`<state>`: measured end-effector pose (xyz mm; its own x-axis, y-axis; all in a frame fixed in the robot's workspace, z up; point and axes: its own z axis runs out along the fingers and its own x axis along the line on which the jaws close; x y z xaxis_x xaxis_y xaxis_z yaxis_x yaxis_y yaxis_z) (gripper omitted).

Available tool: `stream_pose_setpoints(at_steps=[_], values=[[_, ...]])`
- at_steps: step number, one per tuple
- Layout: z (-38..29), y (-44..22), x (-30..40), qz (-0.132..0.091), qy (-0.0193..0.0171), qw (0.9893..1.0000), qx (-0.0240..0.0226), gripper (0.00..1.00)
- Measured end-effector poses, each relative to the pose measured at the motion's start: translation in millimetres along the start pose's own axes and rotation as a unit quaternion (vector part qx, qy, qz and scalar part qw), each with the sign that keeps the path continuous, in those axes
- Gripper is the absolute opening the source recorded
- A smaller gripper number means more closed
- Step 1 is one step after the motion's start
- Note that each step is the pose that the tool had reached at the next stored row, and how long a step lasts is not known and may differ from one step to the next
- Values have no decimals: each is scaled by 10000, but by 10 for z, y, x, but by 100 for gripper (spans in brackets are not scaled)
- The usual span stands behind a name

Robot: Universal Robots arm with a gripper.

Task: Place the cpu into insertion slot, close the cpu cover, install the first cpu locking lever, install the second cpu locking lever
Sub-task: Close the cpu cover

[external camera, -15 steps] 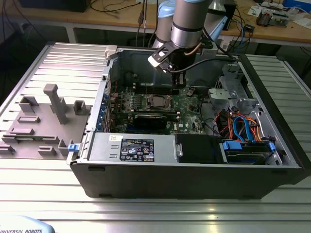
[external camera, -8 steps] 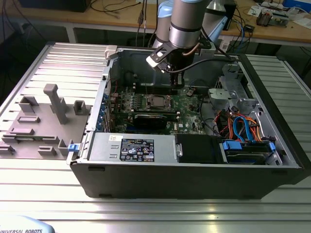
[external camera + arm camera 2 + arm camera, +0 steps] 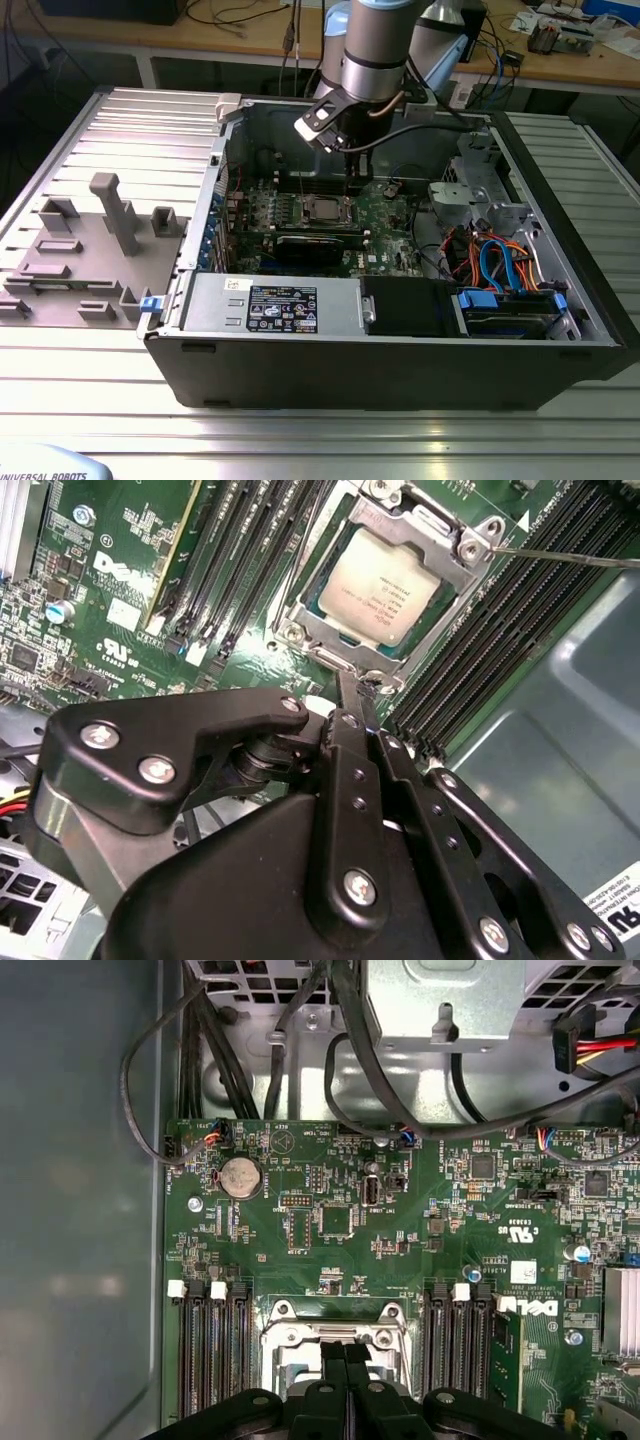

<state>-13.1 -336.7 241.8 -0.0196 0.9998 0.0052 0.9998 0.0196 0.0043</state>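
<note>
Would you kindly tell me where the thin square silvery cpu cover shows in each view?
Exterior view: the thin square silvery metal cpu cover lies on the green motherboard inside the open case.
Second wrist view: it frames the silver-grey chip, just beyond the black claw.
First wrist view: between black memory-slot banks, partly hidden by the claw.
Shared landmark: the claw beside it.

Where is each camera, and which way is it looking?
Exterior view: off the arm, looking down into the open computer case; shows the arm and tool.
First wrist view: rides on the arm, looking along the tool at the motherboard.
Second wrist view: rides on the arm, looking past the tool at the cpu and cpu cover.
Both wrist views share the tool and cpu cover.
</note>
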Motion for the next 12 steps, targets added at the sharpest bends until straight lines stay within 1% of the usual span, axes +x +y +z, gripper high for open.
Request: stream_pose_setpoints(at_steps=[12], values=[[7,-4,1,0,2,10000,-1,11]])
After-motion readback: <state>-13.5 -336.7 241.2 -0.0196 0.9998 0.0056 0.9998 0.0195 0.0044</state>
